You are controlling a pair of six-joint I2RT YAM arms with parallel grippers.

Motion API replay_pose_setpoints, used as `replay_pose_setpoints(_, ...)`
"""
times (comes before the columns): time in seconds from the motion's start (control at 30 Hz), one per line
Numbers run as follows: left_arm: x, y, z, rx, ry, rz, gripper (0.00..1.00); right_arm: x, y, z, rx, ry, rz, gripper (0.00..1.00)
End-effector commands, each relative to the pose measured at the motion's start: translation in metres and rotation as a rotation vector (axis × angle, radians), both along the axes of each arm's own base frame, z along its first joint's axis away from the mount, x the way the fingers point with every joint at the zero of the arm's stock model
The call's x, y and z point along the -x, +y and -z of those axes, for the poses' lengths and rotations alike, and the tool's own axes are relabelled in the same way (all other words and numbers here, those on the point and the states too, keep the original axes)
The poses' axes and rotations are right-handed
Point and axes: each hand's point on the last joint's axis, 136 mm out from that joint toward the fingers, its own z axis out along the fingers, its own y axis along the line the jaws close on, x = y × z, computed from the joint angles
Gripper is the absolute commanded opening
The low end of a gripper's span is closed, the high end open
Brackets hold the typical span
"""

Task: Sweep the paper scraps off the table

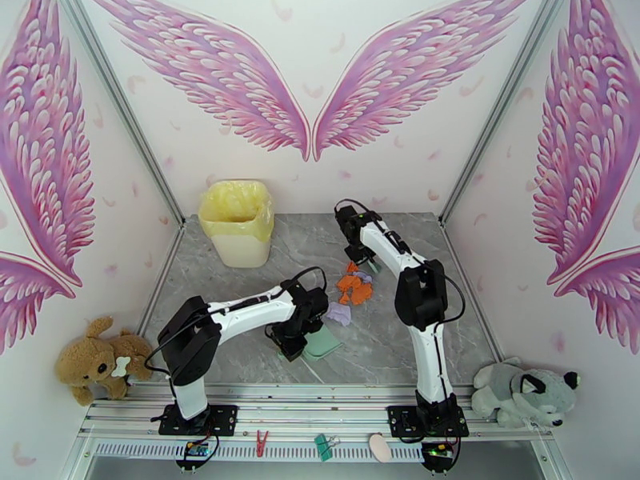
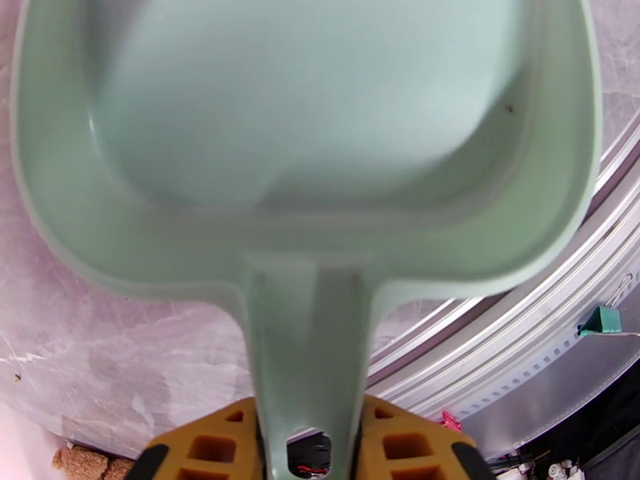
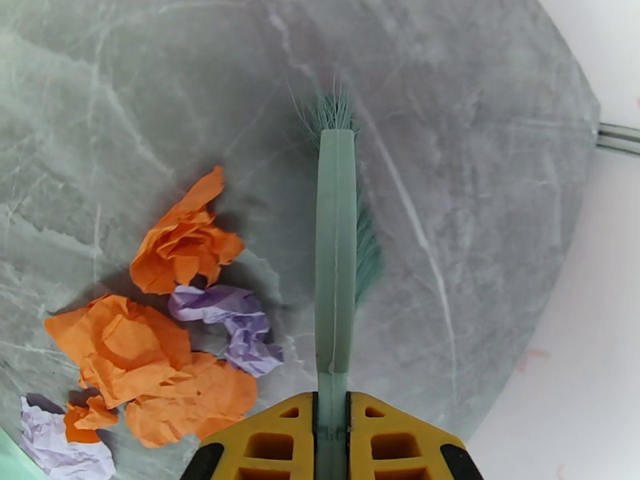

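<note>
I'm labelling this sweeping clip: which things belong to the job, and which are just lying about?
Job: paper scraps, table, dustpan, brush, lined bin (probably).
Lying about: brown teddy, grey plush dog, red clip, green binder clip.

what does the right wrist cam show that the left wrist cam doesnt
Right wrist, not left wrist: the right gripper shut on the green brush, with orange and lavender paper scraps lying beside it. Left wrist, not right wrist: the left gripper shut on the handle of the mint dustpan, nothing in the part of the pan seen, plus the metal frame and a green binder clip. Both: the grey marble table, and a gripper clamping a green handle.
</note>
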Motion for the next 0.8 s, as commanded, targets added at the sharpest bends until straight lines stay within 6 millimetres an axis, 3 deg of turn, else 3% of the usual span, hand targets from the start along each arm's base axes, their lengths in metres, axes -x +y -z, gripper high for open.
replay_pose_setpoints(0.0,-0.006,-0.007,0.004,0.005,-0.016,0.038,0.0,0.021,0.022,-0.005,-0.104,0.041,-0.054,0.0)
replay_pose_setpoints(0.3,-0.016,-0.011,0.019,-0.018,-0.036,0.051,0.0,0.068,0.043,-0.004,-0.135,0.113,-0.133,0.0)
replay_pose_setpoints(0.77,-0.041,-0.035,0.031,0.033,-0.09,0.044,0.0,0.141,0.086,-0.001,-0.166,0.292,-0.196,0.0)
